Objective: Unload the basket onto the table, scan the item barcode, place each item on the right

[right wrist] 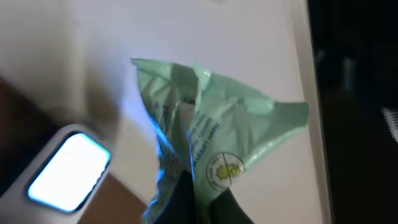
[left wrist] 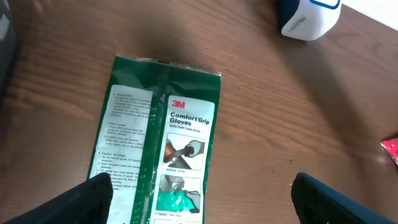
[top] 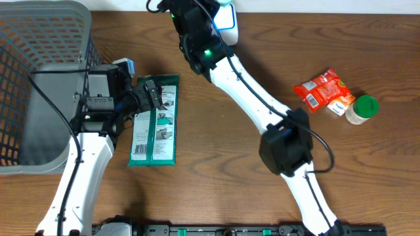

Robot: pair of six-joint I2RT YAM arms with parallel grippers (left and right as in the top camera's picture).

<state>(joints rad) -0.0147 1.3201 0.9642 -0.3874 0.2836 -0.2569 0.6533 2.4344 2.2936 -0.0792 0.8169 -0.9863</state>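
My right gripper (right wrist: 208, 193) is shut on a pale green crinkled packet (right wrist: 211, 124), pinching its lower edge. The packet is held up right beside the scanner (right wrist: 68, 171), whose window glows white with blue light spilling on the packet. From overhead the right arm reaches to the table's far edge, where the white and blue scanner (top: 226, 16) stands; the packet is hidden there. My left gripper (left wrist: 205, 202) is open, hovering over a green 3M Comfort Grip Gloves pack (left wrist: 165, 149) lying flat on the table (top: 154, 121), with nothing between the fingers.
A grey mesh basket (top: 39, 39) fills the left side, beside the left arm. At the right lie a red snack packet (top: 321, 88), a small white packet (top: 338, 108) and a green-lidded jar (top: 362, 108). The scanner (left wrist: 308, 15) shows beyond the gloves pack.
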